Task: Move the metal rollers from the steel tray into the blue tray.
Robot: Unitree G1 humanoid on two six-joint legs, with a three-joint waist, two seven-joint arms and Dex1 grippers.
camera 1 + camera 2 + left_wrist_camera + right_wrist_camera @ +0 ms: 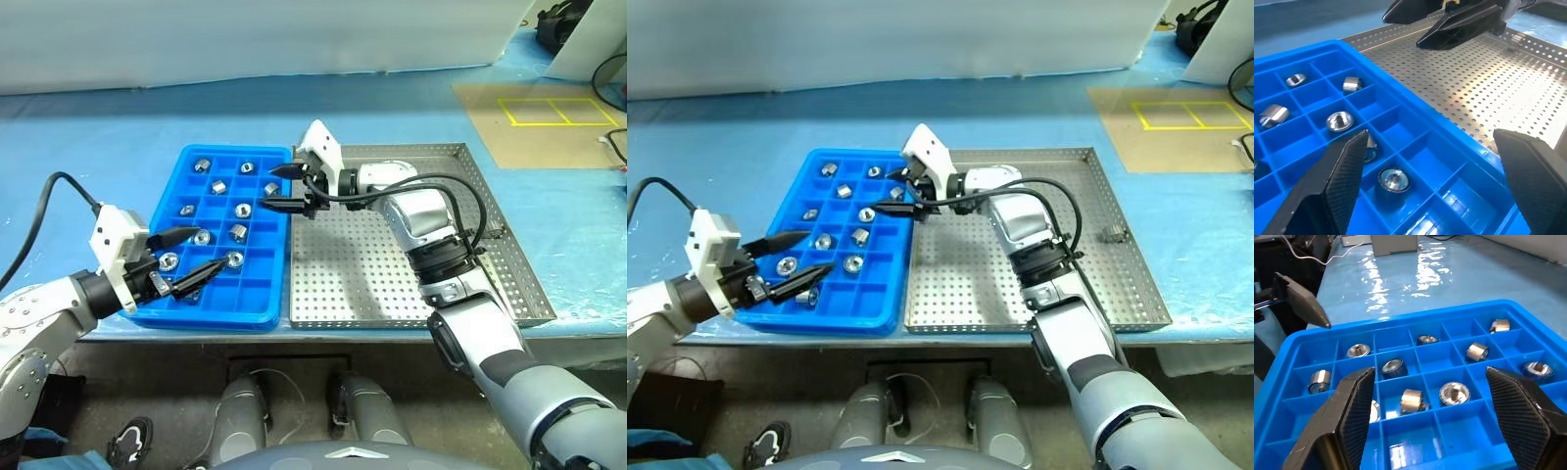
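Both tools empty, jaws apart: right tool [285, 188] over blue tray's [257, 315] steel-tray-side edge, left tool [203, 252] over its near rollers [237, 232].

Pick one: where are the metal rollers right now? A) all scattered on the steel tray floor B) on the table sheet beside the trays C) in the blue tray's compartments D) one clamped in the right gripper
C: the metal rollers sit in separate compartments of the blue tray, and the steel tray floor holds one small piece.

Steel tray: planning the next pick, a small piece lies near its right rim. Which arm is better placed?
Likely right: right gripper hovers open at the steel tray edge; left gripper hangs over the blue tray.
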